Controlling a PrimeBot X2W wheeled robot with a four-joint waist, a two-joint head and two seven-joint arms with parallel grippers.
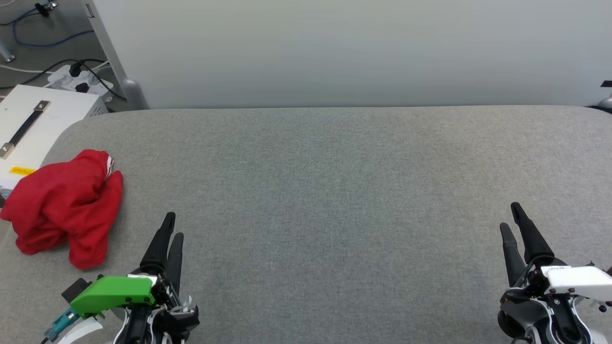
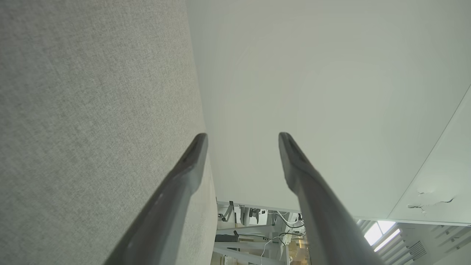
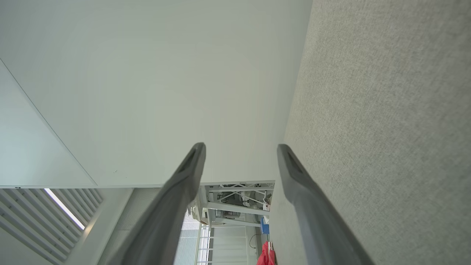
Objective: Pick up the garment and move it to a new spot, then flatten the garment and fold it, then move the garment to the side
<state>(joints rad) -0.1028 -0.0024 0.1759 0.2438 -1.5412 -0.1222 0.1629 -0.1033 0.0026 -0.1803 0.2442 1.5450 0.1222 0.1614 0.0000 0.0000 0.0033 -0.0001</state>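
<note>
The garment [image 1: 64,205] is a crumpled red heap with a bit of red-and-white trim on top, lying at the far left edge of the grey fabric-covered table [image 1: 334,191]. My left gripper [image 1: 174,225] hovers low just to its right, apart from it, fingers pointing away from me. In the left wrist view the left gripper [image 2: 243,136] is open with nothing between its fingers. My right gripper [image 1: 510,216] stands at the far right of the table. It is open and empty in its own view [image 3: 241,145], where a small red patch of the garment [image 3: 265,255] shows at the bottom.
A pale wall panel [image 1: 334,48] rises right behind the table's far edge. Off the left end stand a white box with a black handle [image 1: 28,124] and a power strip with cables [image 1: 81,79]. The garment hangs slightly over the table's left edge.
</note>
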